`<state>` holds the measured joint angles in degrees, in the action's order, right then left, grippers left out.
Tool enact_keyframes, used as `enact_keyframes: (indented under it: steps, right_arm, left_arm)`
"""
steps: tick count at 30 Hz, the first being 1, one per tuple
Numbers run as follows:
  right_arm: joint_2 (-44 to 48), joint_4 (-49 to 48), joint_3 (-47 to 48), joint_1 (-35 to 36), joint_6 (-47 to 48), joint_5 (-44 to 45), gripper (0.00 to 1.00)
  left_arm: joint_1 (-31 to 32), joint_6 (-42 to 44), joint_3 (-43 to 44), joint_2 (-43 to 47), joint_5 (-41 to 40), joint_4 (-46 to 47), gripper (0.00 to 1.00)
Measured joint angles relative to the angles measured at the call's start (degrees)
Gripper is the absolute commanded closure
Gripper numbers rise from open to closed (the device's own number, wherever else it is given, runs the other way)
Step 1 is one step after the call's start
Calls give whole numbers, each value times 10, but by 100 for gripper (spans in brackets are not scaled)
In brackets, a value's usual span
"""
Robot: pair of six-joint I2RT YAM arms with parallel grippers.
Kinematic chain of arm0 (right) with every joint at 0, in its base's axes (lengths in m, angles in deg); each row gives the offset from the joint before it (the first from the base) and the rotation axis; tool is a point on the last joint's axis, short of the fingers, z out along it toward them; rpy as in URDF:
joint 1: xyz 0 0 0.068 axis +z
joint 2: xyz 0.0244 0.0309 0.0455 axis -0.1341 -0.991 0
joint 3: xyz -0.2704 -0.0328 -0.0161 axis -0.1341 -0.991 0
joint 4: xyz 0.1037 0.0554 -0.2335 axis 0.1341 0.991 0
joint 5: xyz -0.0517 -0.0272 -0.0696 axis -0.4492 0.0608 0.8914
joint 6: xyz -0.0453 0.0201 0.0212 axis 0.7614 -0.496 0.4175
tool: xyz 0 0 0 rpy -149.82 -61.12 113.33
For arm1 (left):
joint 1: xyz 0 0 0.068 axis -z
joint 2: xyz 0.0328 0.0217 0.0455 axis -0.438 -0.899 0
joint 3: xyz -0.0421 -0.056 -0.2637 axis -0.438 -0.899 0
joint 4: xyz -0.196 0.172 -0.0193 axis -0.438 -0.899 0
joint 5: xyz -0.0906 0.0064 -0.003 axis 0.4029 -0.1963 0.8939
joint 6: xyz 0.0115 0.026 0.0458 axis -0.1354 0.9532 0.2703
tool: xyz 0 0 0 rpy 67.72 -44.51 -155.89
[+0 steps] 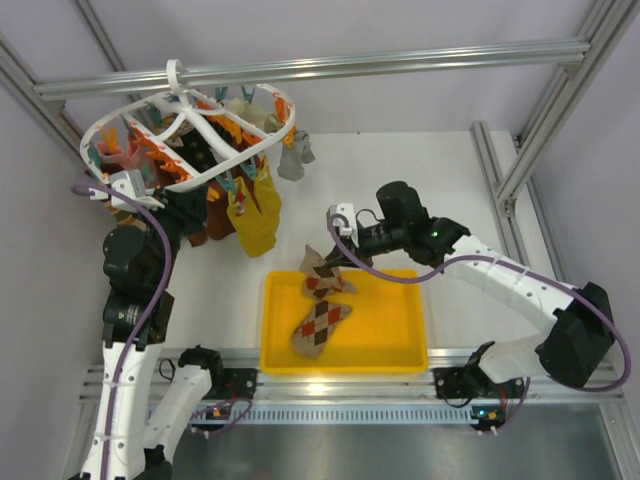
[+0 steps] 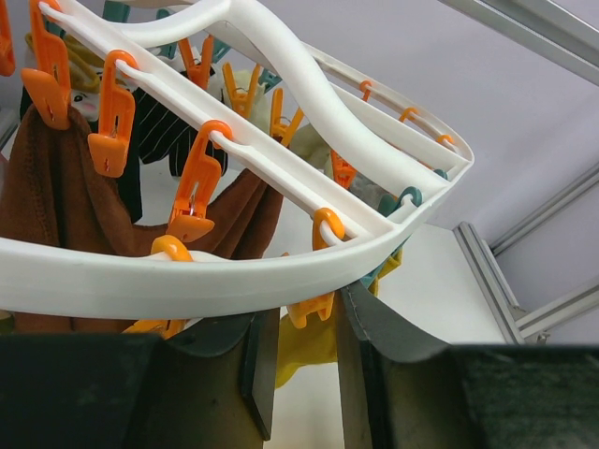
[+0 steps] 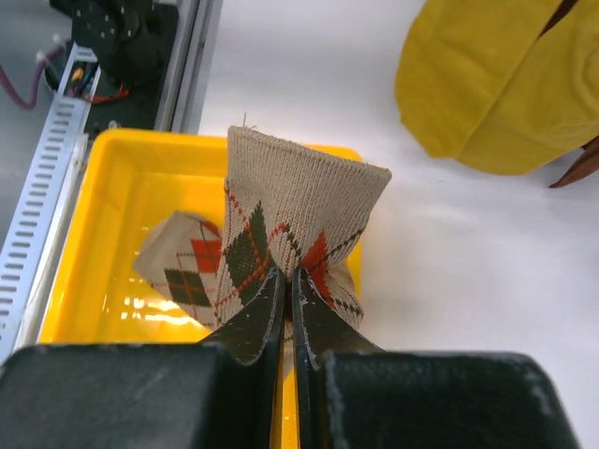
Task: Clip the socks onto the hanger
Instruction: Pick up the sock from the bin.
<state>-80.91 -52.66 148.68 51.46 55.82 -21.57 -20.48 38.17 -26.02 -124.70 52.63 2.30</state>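
The white round hanger (image 1: 190, 125) hangs at the back left with orange and teal clips. A mustard-yellow sock (image 1: 255, 215) is clipped to it. My left gripper (image 1: 196, 200) sits under the hanger rim. In the left wrist view its jaws (image 2: 304, 323) stand apart around an orange clip (image 2: 314, 309) below the rim (image 2: 187, 281). My right gripper (image 1: 335, 262) is shut on a tan argyle sock (image 3: 290, 215) and holds it bunched above the tray's back edge. A second argyle sock (image 1: 320, 325) lies in the tray.
The yellow tray (image 1: 400, 340) sits at the front centre. Rust-brown socks (image 1: 215, 215) and a small grey sock (image 1: 293, 160) also hang from the hanger. Aluminium frame rails run along the back and right sides. A rail with cable chain runs along the near edge.
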Motion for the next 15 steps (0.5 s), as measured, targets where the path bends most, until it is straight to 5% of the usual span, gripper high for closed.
enact_keyframes:
  steps: [15]
  right_arm:
    - [13, -161, 39, -3, -146, 3, 100]
  left_arm:
    - [-2, -14, 0, 0, 12, 0, 100]
